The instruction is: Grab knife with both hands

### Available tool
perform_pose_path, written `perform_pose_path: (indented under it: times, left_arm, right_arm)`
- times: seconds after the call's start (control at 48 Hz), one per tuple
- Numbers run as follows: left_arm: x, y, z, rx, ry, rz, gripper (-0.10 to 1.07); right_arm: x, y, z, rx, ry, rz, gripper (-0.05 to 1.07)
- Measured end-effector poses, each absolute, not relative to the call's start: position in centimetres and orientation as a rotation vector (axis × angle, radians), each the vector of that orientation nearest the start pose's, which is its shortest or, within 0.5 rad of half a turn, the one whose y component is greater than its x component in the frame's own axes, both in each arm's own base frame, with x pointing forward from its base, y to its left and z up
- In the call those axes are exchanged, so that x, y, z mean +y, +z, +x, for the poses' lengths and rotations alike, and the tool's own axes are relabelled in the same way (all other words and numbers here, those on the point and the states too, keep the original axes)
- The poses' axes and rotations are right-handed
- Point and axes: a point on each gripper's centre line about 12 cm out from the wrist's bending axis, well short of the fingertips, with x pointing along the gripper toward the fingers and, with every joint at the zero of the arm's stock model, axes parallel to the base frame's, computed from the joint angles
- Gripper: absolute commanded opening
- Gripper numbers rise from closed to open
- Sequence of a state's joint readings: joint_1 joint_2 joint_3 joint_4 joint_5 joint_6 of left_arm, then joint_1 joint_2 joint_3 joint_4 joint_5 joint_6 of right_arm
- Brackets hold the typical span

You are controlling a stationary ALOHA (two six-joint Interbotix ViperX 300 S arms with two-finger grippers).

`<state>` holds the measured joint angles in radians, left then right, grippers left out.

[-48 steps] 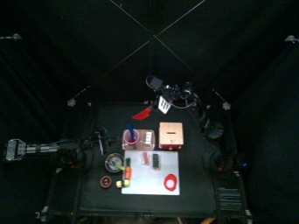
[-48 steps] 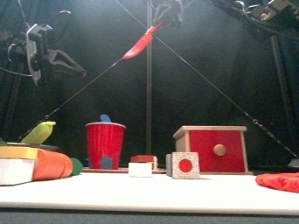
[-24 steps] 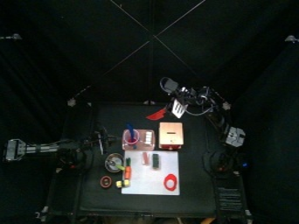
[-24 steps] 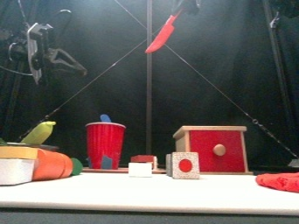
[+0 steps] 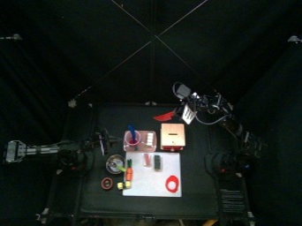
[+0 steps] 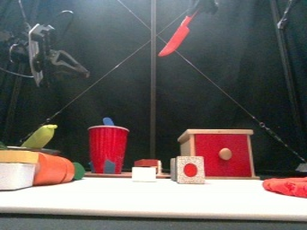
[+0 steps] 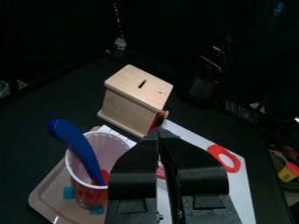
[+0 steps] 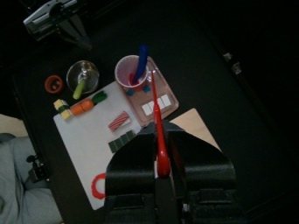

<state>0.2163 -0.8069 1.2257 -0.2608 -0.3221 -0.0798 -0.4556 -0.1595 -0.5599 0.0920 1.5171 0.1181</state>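
On the worktop (image 6: 156, 199) stand a small block (image 6: 189, 169), a red cup (image 6: 108, 147) and a red-fronted box (image 6: 220, 153). Behind and high above, the right pincer (image 8: 162, 171) grips the red knife (image 6: 175, 38). The left pincer (image 7: 160, 166) hangs narrow, holding nothing.

Right gripper (image 8: 160, 179) carried red knife (image 6: 175, 38) rightward (held aloft).

Wooden box (image 5: 174, 136) and red cup (image 5: 133, 139) crowd the table's (image 5: 106, 119) middle
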Motion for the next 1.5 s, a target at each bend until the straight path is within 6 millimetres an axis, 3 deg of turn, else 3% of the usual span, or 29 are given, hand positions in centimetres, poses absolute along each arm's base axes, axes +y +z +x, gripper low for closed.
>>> perform_pose_path:
  times: [0.229,0.479,0.667,0.854,1.104,1.312,1.5]
  left_arm:
    - [5.7,24.4,20.8,0.053,0.319,-0.331,0.39]
    - [5.8,24.4,20.8,0.054,0.323,-0.322,0.39]
    - [5.7,24.7,20.9,0.049,0.312,-0.304,0.41]
    - [5.4,25.5,21.3,0.032,0.292,-0.292,0.46]
    - [4.4,26.0,21.7,0.029,0.232,-0.25,0.58]
    - [2.5,26.6,23.4,0.046,0.128,-0.18,0.83]
    - [1.9,25.6,25.7,0.089,0.103,-0.178,0.96]
  right_arm:
    - [-11.6,54.1,27.2,0.561,-0.377,0.321,0.19]
    - [-8.9,54.5,23.8,0.225,-0.313,0.317,0.19]
    - [-7.9,52.7,22.4,0.046,-0.283,0.34,0.19]
    - [-7.1,47.7,23.7,0.021,-0.253,0.332,0.19]
    - [-5.3,37.4,25.8,0.143,-0.211,0.271,0.19]
    - [-3.7,29.2,25.1,0.245,-0.178,0.272,0.19]
    - [-3.2,25.6,23.9,0.248,-0.175,0.295,0.18]
